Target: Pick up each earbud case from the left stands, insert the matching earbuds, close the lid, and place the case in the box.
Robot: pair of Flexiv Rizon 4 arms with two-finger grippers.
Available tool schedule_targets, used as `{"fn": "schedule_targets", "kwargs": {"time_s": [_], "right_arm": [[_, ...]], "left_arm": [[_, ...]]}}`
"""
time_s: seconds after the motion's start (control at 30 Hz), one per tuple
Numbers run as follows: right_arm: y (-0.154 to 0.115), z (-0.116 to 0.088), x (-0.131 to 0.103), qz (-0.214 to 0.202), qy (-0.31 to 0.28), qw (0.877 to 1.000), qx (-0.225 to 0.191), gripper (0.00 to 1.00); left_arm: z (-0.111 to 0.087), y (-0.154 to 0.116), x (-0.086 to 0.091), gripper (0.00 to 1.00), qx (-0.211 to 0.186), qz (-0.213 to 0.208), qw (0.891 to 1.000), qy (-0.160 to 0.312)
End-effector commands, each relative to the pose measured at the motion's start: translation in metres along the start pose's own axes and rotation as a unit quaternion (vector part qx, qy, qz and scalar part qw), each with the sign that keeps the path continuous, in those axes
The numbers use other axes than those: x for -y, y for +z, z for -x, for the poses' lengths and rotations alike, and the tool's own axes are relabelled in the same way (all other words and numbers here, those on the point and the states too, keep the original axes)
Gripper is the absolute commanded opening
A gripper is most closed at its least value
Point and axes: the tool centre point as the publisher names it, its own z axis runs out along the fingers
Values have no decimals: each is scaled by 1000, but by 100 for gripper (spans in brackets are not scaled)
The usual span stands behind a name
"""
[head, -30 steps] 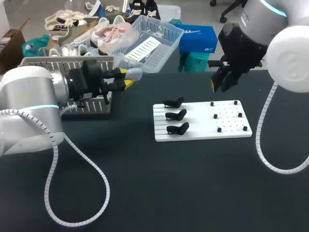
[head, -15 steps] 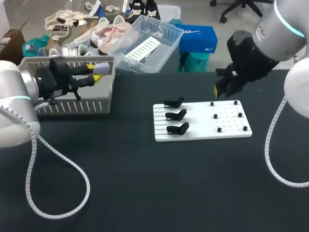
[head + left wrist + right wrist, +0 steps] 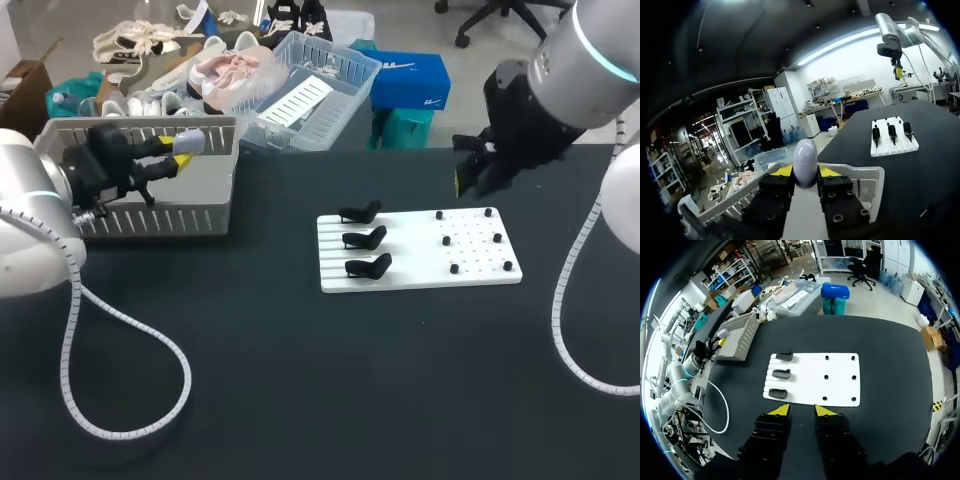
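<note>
The lavender earbud case (image 3: 190,142) has been carried left, clamped in the left gripper (image 3: 178,152), over the grey box (image 3: 160,222) at upper left. Placing is in hand; lowering and release are called for. The right gripper (image 3: 466,184) is held slightly parted, empty.

The worktop (image 3: 300,380) is matt black with low sheen. The stand board (image 3: 400,270) is smooth white plastic, grooved under the stands (image 3: 368,238), which are black plastic with a slight gloss. The earbud case (image 3: 805,157) is pale, smooth, glossy plastic. The box (image 3: 180,222) is matt grey slotted plastic. The arm hose (image 3: 64,370) is white ribbed plastic.
</note>
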Motion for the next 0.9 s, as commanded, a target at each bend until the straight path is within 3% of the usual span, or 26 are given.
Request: {"fn": "schedule_targets", "kwargs": {"time_s": [0.03, 0.33, 0.37, 0.4, 0.7, 0.87, 0.9], "right_arm": [[2, -4, 4, 0, 5, 1000, 14, 26], [6, -3, 8, 1, 9, 1000, 8, 29], [6, -3, 8, 2, 9, 1000, 7, 30], [6, -3, 9, 2, 10, 1000, 7, 31], [5, -10, 13, 7, 7, 1000, 16, 36], [6, -16, 18, 7, 9, 1000, 16, 43], [5, -17, 19, 1, 12, 1000, 15, 49]], "left_arm": [[-6, 12, -6, 0, -10, 8, 1000, -7], [-17, 14, -3, 0, -25, 8, 999, -33], [-17, 14, -3, 33, -25, 8, 999, -33], [-17, 14, -3, 100, -25, 8, 999, -33], [-17, 14, -3, 100, -25, 8, 999, -33], [-17, 14, -3, 100, -25, 8, 999, -33], [-17, 14, -3, 100, -25, 8, 999, -33]]}}
